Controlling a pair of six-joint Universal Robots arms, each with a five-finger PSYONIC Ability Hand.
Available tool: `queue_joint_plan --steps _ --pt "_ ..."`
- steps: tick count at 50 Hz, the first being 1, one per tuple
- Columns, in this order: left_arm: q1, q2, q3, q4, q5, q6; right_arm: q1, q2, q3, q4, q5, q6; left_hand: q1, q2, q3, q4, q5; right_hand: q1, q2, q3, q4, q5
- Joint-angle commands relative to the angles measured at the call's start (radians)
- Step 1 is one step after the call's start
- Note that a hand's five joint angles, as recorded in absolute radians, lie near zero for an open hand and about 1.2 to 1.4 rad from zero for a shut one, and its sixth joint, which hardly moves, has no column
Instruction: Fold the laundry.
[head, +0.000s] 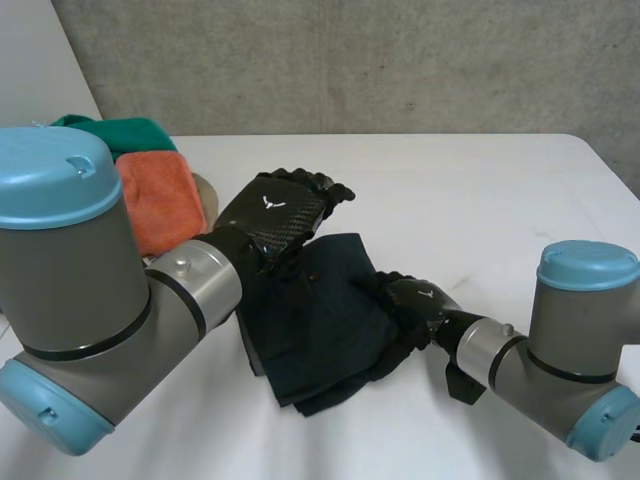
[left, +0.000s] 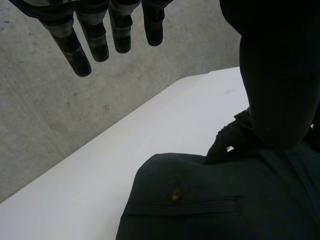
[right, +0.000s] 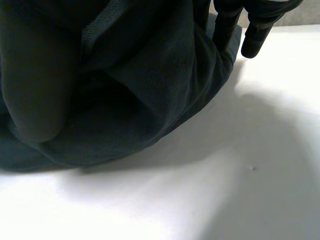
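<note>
A dark navy garment (head: 320, 335) lies folded in a bundle at the middle of the white table (head: 480, 200). My left hand (head: 275, 212) hovers over its far left corner, open, fingers (left: 82, 47) straight and holding nothing. Under this palm the garment (left: 225, 200) shows a small button (left: 176, 194) above a pocket seam. My right hand (head: 415, 300) sits at the bundle's right edge. Its straight fingers (right: 252, 35) reach past the garment (right: 150, 90) and its thumb (right: 35, 85) lies on the other side, with the fold bulging between them, not pinched.
An orange towel (head: 155, 200) and a green towel (head: 115, 130) are stacked at the table's far left, with a beige thing (head: 208, 195) beside them. A concrete wall (head: 400, 60) rises behind the table's far edge. Bare table stretches right of and in front of the garment.
</note>
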Motion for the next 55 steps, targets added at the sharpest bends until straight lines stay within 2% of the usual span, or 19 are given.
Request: queue_joint_plan --steps 1,2,3,5,6,9,17,22,33,39,41,45,55 --pt "0.001 0.009 -0.013 0.000 0.002 0.000 0.012 0.022 -0.040 0.001 0.047 0.013 0.023 -0.007 0.013 0.005 -0.024 0.133 0.158 0.139 0.113 0.099" --pt "0.001 0.011 -0.014 0.002 0.002 0.000 0.013 0.025 -0.045 0.001 0.047 0.019 0.023 -0.007 0.013 0.005 -0.024 0.259 0.284 0.265 0.239 0.225" --pt "0.001 0.012 -0.016 0.002 0.002 0.000 0.017 0.032 -0.059 0.000 0.047 0.036 0.023 -0.007 0.013 0.005 -0.024 0.621 0.646 0.626 0.601 0.586" --pt "0.003 0.014 -0.017 0.002 0.002 0.000 0.020 0.046 -0.077 -0.002 0.047 0.056 0.023 -0.007 0.013 0.005 -0.024 1.150 1.175 1.156 1.130 1.116" --pt "0.003 0.014 -0.017 0.002 0.002 0.000 0.024 0.063 -0.103 -0.003 0.050 0.082 0.023 -0.007 0.013 0.005 -0.024 1.207 1.232 1.213 1.187 1.172" --pt "0.001 0.014 -0.016 0.003 0.002 0.003 0.023 0.077 -0.149 -0.003 0.062 0.114 0.023 -0.007 0.013 0.005 -0.024 1.208 1.232 1.213 1.188 1.173" --pt "0.000 0.012 0.029 0.003 0.001 0.005 -0.008 0.154 -0.359 -0.017 0.199 0.171 0.023 -0.007 0.013 0.005 -0.024 1.208 1.232 1.213 1.188 1.173" --pt "-0.008 0.011 0.076 0.000 -0.001 0.003 -0.169 0.284 -0.570 -0.017 0.254 0.168 0.023 -0.007 0.013 0.005 -0.024 1.208 1.232 1.213 1.188 1.173" --pt "-0.051 -0.038 0.171 -0.001 -0.001 0.003 -0.383 0.563 -1.041 0.041 0.398 0.154 0.026 -0.004 0.016 0.007 -0.021 1.208 1.232 1.213 1.188 1.173" --pt "-0.083 -0.084 0.219 -0.003 -0.001 0.001 -0.445 0.692 -1.264 0.089 0.412 0.122 0.029 -0.001 0.019 0.010 -0.018 1.208 1.232 1.213 1.188 1.173" --pt "-0.094 -0.092 0.228 -0.003 -0.001 0.001 -0.463 0.729 -1.338 0.113 0.443 0.099 0.029 -0.001 0.019 0.010 -0.018 1.208 1.232 1.213 1.188 1.173" --pt "-0.121 -0.109 0.254 -0.003 -0.001 0.001 -0.499 0.757 -1.398 0.118 0.489 0.061 0.035 0.004 0.025 0.016 -0.012 1.208 1.232 1.213 1.188 1.173" --pt "-0.160 -0.129 0.288 -0.003 -0.001 0.001 -0.543 0.778 -1.465 0.117 0.533 -0.019 0.035 0.004 0.024 0.016 -0.012 1.208 1.232 1.213 1.188 1.173"
